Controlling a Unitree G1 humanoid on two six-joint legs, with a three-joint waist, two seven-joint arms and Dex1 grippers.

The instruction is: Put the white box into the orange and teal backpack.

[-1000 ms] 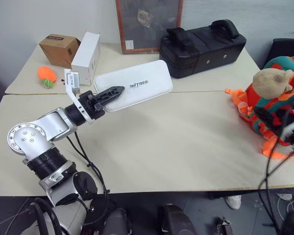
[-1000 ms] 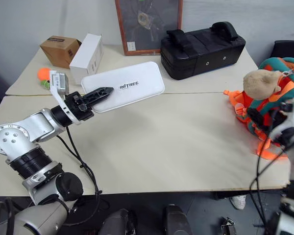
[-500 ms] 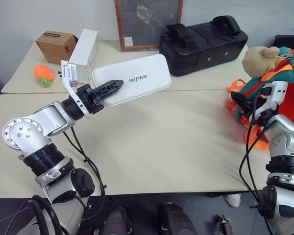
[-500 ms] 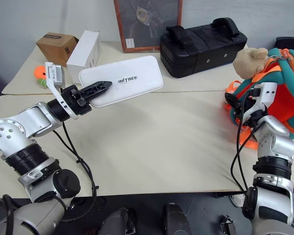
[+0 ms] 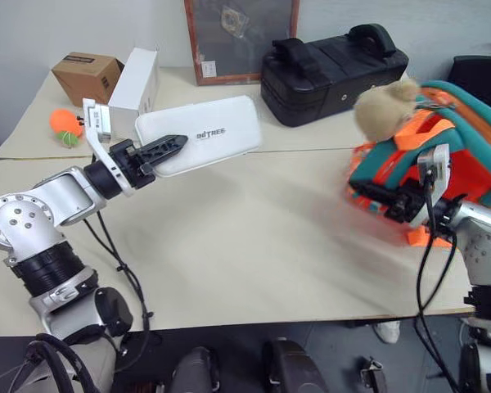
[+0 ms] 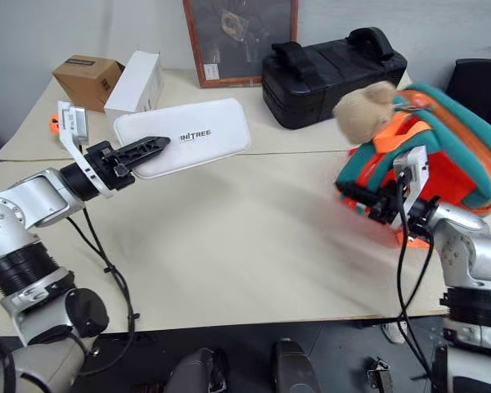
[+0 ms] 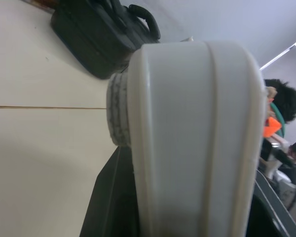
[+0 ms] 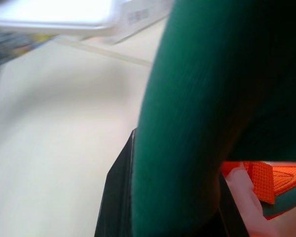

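the left gripper [image 5: 165, 148] is clamped on the white box [image 5: 204, 143], its long axis toward the orange and teal backpack [image 6: 442, 155], which the closed right gripper [image 6: 368, 199] grips.

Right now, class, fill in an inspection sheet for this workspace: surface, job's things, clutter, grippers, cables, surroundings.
Surface: two beige tables pushed together, seam visible.
Job's things: white box held above the table at one end; orange and teal backpack with a tan plush toy, blurred.
Clutter: black hard case, white carton, brown cardboard box, orange ball, framed picture.
Grippers: left gripper shut on the white box; right gripper at the backpack's teal fabric, fingers hidden.
Cables: black cables along both arms.
Surroundings: pale wall, dark floor; people in the left wrist view.
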